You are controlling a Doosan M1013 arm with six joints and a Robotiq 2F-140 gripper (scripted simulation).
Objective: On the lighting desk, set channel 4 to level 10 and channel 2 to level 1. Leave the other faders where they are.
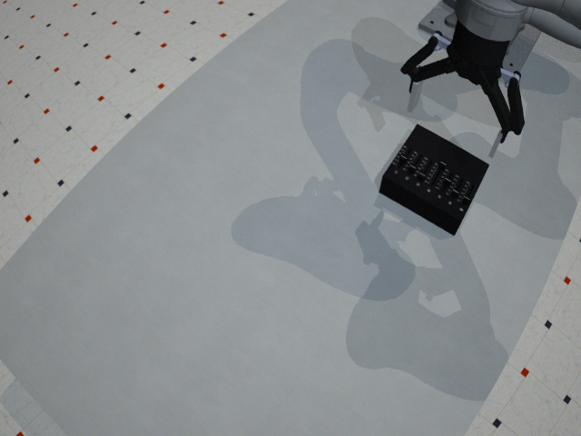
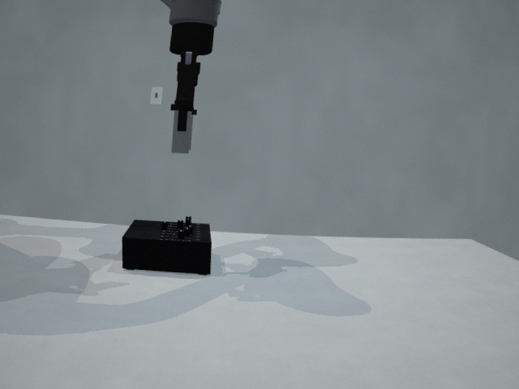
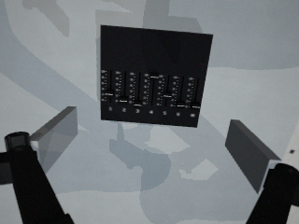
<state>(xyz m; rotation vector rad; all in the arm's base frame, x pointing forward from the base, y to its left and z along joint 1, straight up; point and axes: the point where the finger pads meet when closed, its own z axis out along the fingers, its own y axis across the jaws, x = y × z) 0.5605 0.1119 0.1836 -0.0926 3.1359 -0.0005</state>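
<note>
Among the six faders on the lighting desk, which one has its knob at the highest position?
Fader 4, fourth from the left in the wrist view: its knob sits at the track's top, the others low.

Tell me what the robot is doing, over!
Gripper open, fingers wide, holding nothing. Hanging high above the lighting desk, not touching. Channel 4 fader sits near the top of its slot. Nothing in the way.

The scale marks on the lighting desk [image 3: 155, 51] are too small and blurred to read. The arm [image 1: 539, 14] is cut off by the top view's upper edge, and the side view hides one finger behind the other.
</note>
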